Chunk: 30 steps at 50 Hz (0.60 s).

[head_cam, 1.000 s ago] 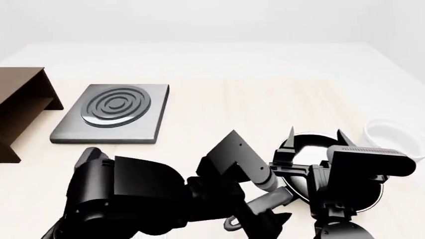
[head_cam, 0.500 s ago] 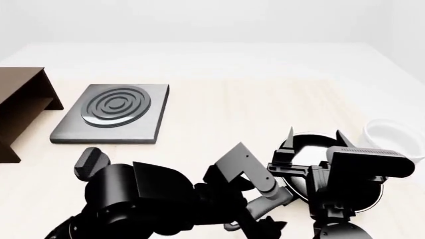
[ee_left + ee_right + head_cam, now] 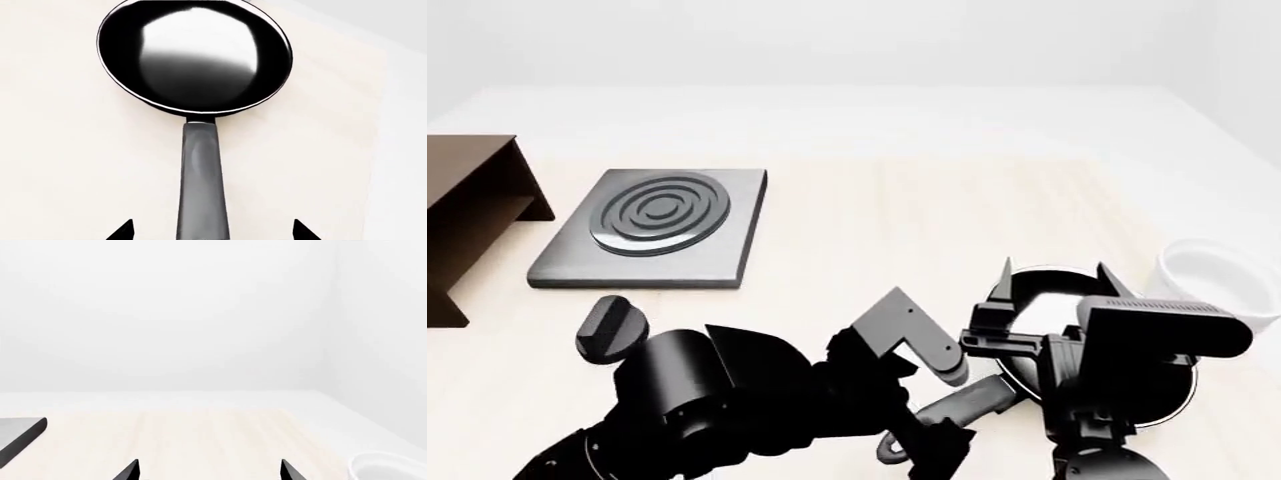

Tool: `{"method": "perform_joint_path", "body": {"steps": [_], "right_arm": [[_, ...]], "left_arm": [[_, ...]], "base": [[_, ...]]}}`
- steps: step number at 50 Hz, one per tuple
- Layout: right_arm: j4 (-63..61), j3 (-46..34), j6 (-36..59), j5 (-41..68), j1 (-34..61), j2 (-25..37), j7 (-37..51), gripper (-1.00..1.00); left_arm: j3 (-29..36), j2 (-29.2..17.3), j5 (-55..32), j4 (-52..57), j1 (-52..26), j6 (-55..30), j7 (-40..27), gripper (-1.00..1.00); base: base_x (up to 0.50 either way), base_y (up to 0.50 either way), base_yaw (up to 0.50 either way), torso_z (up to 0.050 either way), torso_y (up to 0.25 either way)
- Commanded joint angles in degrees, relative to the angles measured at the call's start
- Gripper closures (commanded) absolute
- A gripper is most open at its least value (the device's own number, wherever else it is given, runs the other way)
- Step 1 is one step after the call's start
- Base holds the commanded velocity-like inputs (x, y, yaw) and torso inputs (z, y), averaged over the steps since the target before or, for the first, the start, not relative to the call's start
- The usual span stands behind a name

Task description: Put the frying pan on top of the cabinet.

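The frying pan [image 3: 193, 55] is glossy black with a shiny inside and lies on the light table. Its dark grey handle [image 3: 203, 180] points toward my left gripper [image 3: 210, 232]. That gripper is open, one fingertip on each side of the handle's end, not touching it. In the head view the pan [image 3: 1034, 300] is at the lower right, largely hidden behind my right arm. My right gripper [image 3: 1054, 272] is open and empty above the pan, facing across the table. The dark brown cabinet [image 3: 467, 215] stands at the far left edge.
A grey square burner plate [image 3: 654, 225] with concentric rings lies beside the cabinet; its corner shows in the right wrist view [image 3: 20, 435]. A small black knob [image 3: 607, 325] lies in front of it. A white bowl [image 3: 1214, 275] sits to the right of the pan.
My left arm has dropped lower and swung back toward the pan handle, uncovering the black knob. My right gripper has shifted slightly left. The pan has not moved.
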Motion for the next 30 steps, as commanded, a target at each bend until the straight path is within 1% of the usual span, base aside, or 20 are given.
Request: {"method": "perform_joint_path", "body": {"steps": [1, 14, 16, 23, 30], "right_arm": [[-0.1, -0.6, 0.3, 0.3, 0.7, 0.2, 0.2, -1.0], [-0.1, -1.2, 0.0, 0.8, 0.4, 0.2, 0.6, -1.0], [0.1, -1.5, -0.1, 0.8, 0.4, 0.2, 0.6, -1.0], [0.0, -2.0, -0.3, 0.8, 0.2, 0.3, 0.7, -1.0], [-0.1, -2.3, -0.5, 1.0, 0.1, 0.4, 0.9, -1.0]], "left_arm": [[2.5, 0.2, 2.8, -4.5, -1.0, 2.8, 2.1, -1.0], [7.0, 2.1, 7.1, -13.2, -2.4, 6.8, 6.3, -1.0], [7.9, 2.8, 8.2, -16.1, -3.0, 7.2, 6.7, -1.0], [9.2, 3.8, 8.3, -18.2, -3.7, 6.8, 7.7, -1.0], [9.5, 4.5, 6.6, -18.8, -4.5, 6.2, 10.2, -1.0]], "base": [[0.0, 0.0, 0.0, 0.0, 0.0], [0.0, 0.0, 0.0, 0.0, 0.0], [0.0, 0.0, 0.0, 0.0, 0.0], [0.0, 0.0, 0.0, 0.0, 0.0], [0.0, 0.0, 0.0, 0.0, 0.0]]}}
